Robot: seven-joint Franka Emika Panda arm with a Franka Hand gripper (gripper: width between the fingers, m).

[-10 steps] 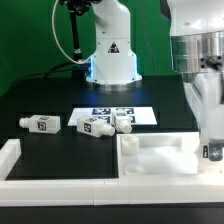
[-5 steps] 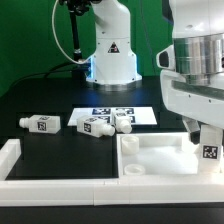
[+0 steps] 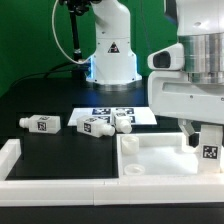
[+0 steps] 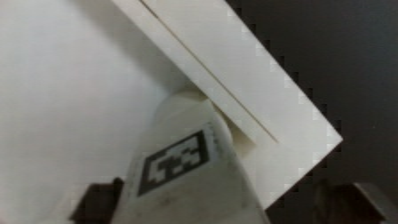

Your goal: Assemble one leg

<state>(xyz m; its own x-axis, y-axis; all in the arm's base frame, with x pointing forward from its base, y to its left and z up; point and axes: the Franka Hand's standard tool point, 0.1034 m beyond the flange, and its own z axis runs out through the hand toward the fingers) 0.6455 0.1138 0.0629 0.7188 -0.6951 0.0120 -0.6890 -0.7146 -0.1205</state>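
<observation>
- The jaws of the gripper (image 3: 207,141) stand open around a leg (image 3: 209,151), with a finger to each side of it; in the wrist view the same leg (image 4: 183,160) stands between two dark fingers (image 4: 98,200), its tag facing the camera
- Landmark for everything here is the large white panel (image 3: 150,160), the rimmed tray-like piece lying flat on the black table (image 3: 40,100)
- This leg is upright at the panel's corner on the exterior view's right, low over or against the panel's inner face; whether it touches cannot be told
- That upright pose over a corner is, by my judgement, the reason for the jaws' place around it: standing with its long axis vertical, the leg can go straight down into a corner seat
- Three more legs (image 3: 40,123) lie on the table beyond the panel's far rim: one alone toward the exterior view's left, two close together (image 3: 108,124) nearer the middle
- The marker board (image 3: 118,114) lies flat just behind that pair, farther from the panel
- Judged from this, the step in hand is fitting the leg, not yet finished
</observation>
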